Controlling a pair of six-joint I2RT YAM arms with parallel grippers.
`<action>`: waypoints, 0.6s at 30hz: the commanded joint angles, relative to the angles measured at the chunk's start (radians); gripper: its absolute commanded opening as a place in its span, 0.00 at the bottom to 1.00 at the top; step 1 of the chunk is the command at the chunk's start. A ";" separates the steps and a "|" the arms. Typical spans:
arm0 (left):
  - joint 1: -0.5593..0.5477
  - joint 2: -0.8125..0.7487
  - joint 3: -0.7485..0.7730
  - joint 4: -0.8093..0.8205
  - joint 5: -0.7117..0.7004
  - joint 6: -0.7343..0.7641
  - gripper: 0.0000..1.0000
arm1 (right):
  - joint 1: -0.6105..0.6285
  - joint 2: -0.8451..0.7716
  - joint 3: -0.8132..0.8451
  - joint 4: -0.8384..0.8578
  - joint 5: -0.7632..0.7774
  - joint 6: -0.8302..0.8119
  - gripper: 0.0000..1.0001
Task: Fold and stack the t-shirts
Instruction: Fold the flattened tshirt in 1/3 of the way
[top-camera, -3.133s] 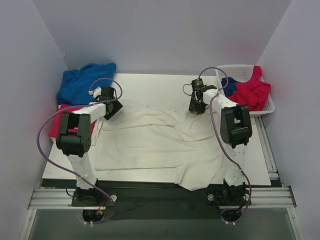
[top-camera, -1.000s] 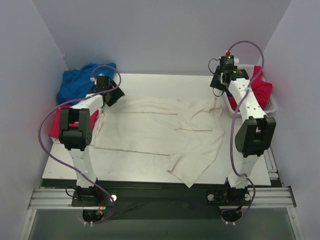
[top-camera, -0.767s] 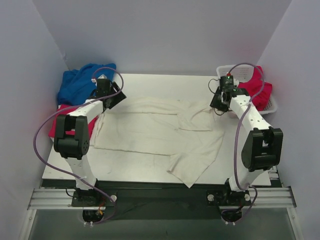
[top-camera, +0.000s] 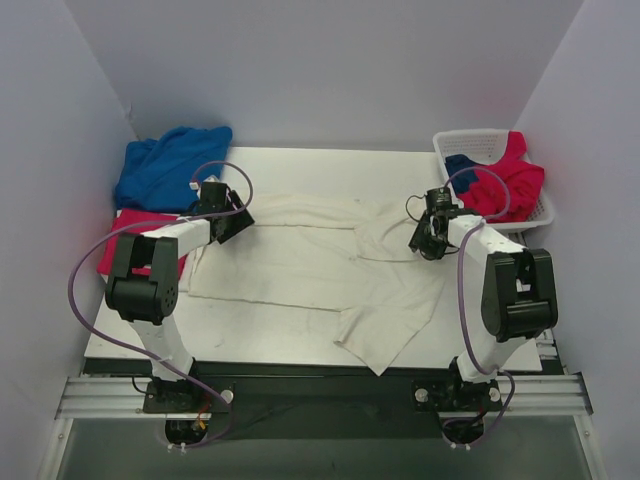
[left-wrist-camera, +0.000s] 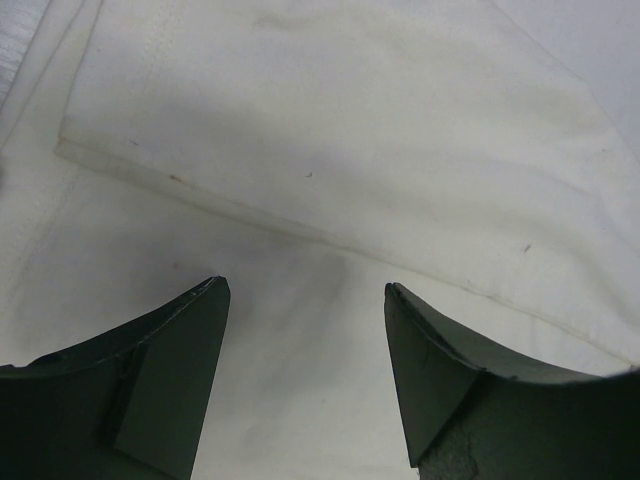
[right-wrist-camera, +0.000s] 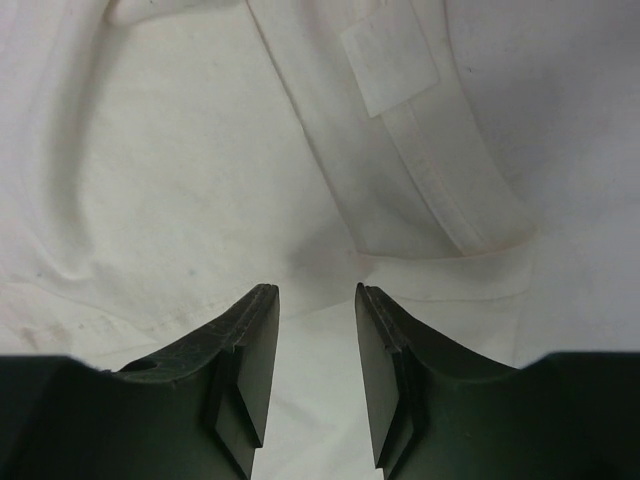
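A large cream-white t-shirt (top-camera: 300, 265) lies spread across the table, one part hanging toward the front edge. My left gripper (top-camera: 228, 215) hovers over its back left corner, open; in the left wrist view the gripper (left-wrist-camera: 305, 290) has only cloth and a hem (left-wrist-camera: 300, 215) under it. My right gripper (top-camera: 425, 240) stands over the shirt's right side, open. In the right wrist view this gripper (right-wrist-camera: 316, 290) sits just short of the collar band and its label (right-wrist-camera: 395, 70). Neither holds anything. A royal blue t-shirt (top-camera: 170, 165) and a crimson t-shirt (top-camera: 112, 248) lie at the left.
A white lattice basket (top-camera: 475, 143) stands at the back right corner with a crimson shirt (top-camera: 505, 185) and a bit of blue cloth (top-camera: 460, 163) in it. Grey walls close in the left, back and right. The table's front edge (top-camera: 300, 365) runs just before the arm bases.
My right gripper has come down from beside the basket to the shirt's collar area. The left gripper has drawn slightly nearer. The cream shirt lies as it did a second ago.
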 joint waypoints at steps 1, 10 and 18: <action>0.002 -0.033 0.021 0.039 -0.010 0.009 0.74 | 0.002 0.003 0.025 -0.050 0.053 0.004 0.38; 0.005 -0.033 0.024 0.030 -0.012 0.007 0.74 | -0.006 0.030 0.014 -0.054 0.057 0.014 0.38; 0.006 -0.038 0.024 0.024 -0.016 0.010 0.74 | -0.008 0.058 -0.008 -0.041 0.067 0.019 0.33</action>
